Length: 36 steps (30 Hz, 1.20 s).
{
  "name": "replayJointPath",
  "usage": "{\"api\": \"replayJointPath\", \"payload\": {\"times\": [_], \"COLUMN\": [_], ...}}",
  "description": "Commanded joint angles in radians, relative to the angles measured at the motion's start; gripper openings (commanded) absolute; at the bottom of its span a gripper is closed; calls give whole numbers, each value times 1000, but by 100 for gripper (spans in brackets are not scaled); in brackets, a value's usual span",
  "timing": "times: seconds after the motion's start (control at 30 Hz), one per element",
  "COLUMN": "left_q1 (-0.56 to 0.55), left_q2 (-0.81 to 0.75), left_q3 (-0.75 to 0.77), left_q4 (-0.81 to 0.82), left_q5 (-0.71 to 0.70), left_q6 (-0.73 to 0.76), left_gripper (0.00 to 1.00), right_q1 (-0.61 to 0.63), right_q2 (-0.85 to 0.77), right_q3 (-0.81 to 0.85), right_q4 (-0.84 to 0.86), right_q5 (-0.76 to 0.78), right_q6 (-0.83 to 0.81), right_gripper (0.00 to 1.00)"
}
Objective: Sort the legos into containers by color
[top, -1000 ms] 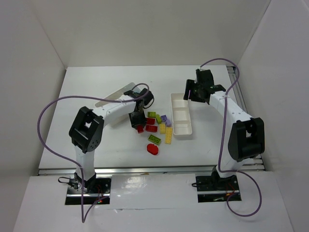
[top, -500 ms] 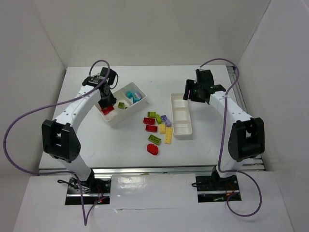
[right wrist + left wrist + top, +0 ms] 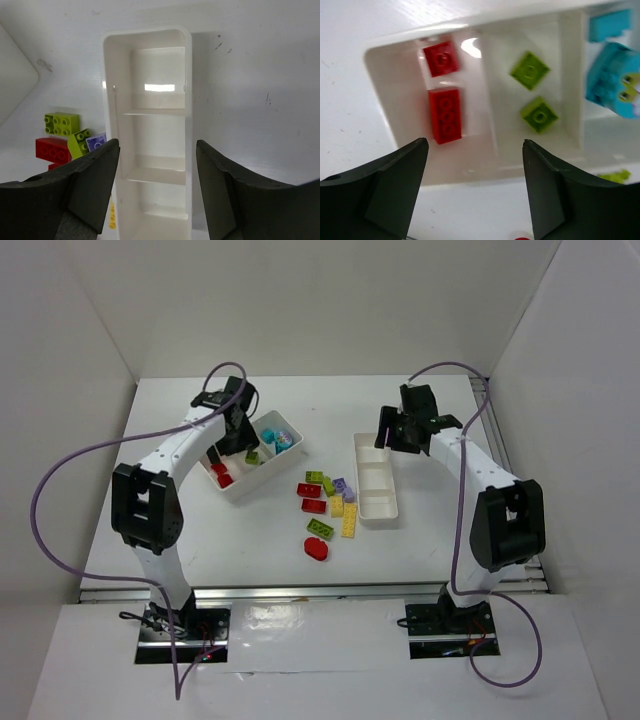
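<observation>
I am hovering my left gripper over the wide tray at the left of the table. Its fingers are standing well apart and are gripping nothing. Below it, the tray's end compartment is holding a square red brick and a longer red brick, the two lying close together, one behind the other. The middle compartment is holding two lime green bricks, a little apart from each other. The third compartment is holding teal pieces (one of them seems to carry a printed face, though the blur is leaving me unsure).

I am holding my right gripper above the far end of the narrow tray, also spread open with nothing in its grasp. The rest of the legos are lying loose on the table between the two trays. Among them are a lime green brick, a red brick, a lilac brick, a yellow brick and, nearest my bases, the flat red oval piece. The yellow brick is resting just beside the narrow tray's wall.
</observation>
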Motion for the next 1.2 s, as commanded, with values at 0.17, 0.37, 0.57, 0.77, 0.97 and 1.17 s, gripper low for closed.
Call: {"api": "replayJointPath", "payload": {"times": [0.17, 0.37, 0.57, 0.77, 0.97, 1.17], "left_q1": [-279, -430, -540, -652, -708, -708], "left_q2": [-86, -187, -186, -91, -6, 57], "left_q3": [-19, -256, -312, -321, -300, -268], "left_q4": [63, 221, 217, 217, 226, 235], "left_q5": [201, 428, 441, 375, 300, 263], "left_q6": [238, 365, 528, 568, 557, 505], "left_gripper": [88, 92, 100, 100, 100, 94], "right_q1": [14, 2, -77, -130, -140, -140], "right_q2": [-9, -46, -115, -135, -135, -105], "right_q3": [21, -16, -85, -111, -90, -81], "right_q4": [-5, -5, -5, -16, -25, -25], "right_q5": [10, 51, 62, 73, 73, 55], "right_q6": [3, 13, 71, 94, 85, 85], "right_gripper": [70, 70, 73, 77, 79, 79]}}
